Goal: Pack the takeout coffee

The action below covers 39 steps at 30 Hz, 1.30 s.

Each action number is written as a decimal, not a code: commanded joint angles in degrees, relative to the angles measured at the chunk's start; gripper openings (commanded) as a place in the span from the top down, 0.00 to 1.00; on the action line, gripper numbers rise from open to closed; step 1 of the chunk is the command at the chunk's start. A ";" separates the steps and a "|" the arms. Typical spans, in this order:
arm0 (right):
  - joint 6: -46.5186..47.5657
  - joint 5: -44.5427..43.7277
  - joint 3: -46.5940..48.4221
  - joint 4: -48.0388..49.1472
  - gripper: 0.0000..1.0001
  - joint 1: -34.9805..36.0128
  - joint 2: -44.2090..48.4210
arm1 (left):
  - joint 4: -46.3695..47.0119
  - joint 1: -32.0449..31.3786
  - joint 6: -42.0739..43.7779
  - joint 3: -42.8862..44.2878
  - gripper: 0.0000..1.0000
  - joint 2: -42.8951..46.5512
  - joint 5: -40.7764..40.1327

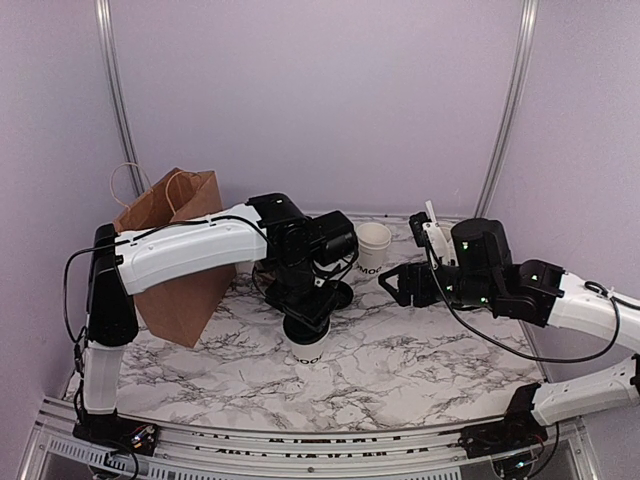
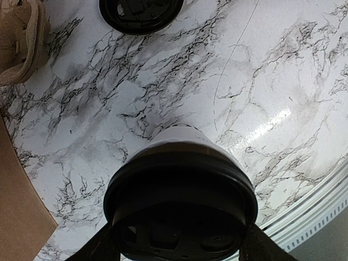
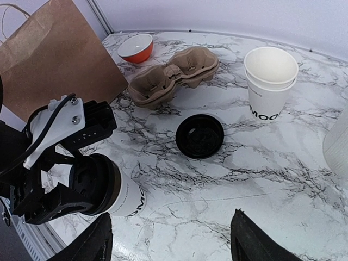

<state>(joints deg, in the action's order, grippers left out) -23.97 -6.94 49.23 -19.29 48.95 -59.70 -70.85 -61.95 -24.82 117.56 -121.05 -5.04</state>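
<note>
coffee [image 3: 124,200] is pinched at its black lid rim by the left gripper [image 2: 179,247], left of centre on the worktop [image 1: 420,350] toward its front edge, near the paper bag [image 1: 170,250]. probably that grip holds it upright for bagging. right gripper [image 3: 171,239] gapes empty toward the right edge, apparently out of the way.

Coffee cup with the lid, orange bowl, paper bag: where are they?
coffee cup [image 3: 129,197]: right wrist view, white side below the lid.
orange bowl [image 3: 137,55]: right wrist view, orange outer wall.
paper bag [image 3: 54,60]: right wrist view, flat brown side.
</note>
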 commanded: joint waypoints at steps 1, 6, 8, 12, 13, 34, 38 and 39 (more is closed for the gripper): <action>-0.73 0.44 0.18 0.93 0.28 -0.14 1.21 | -2.21 -0.44 0.71 2.04 0.28 -1.52 -0.48; -0.82 0.44 -0.12 0.83 0.28 -0.17 1.49 | -2.28 -0.42 0.95 2.55 0.25 -2.35 -0.34; -0.86 0.44 -0.26 0.75 0.28 -0.11 1.68 | -2.32 -0.49 1.00 2.90 0.24 -2.80 -0.26; -0.91 0.35 -0.36 0.57 0.28 -0.16 2.00 | -2.28 -0.53 1.09 3.24 0.20 -3.37 -0.19; -0.95 0.35 -0.37 0.57 0.28 -0.15 2.04 | -2.28 -0.54 1.02 3.42 0.19 -3.44 -0.27; -1.05 5.16 0.99 0.82 0.28 -0.16 -1.88 | 3.90 -0.62 -1.29 -0.11 0.02 4.59 -2.60; -1.55 7.98 1.51 2.12 0.28 -0.14 -4.54 | 11.07 -0.41 -2.63 -7.05 0.01 10.12 -3.29; -1.62 8.52 1.60 2.50 0.28 -0.16 -5.30 | 13.04 -0.32 -3.29 -9.25 0.01 11.52 -3.51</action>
<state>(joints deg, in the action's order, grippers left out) -24.51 -1.85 48.80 -18.92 48.95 -62.74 -65.52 -62.26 -25.98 113.97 -116.07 -6.83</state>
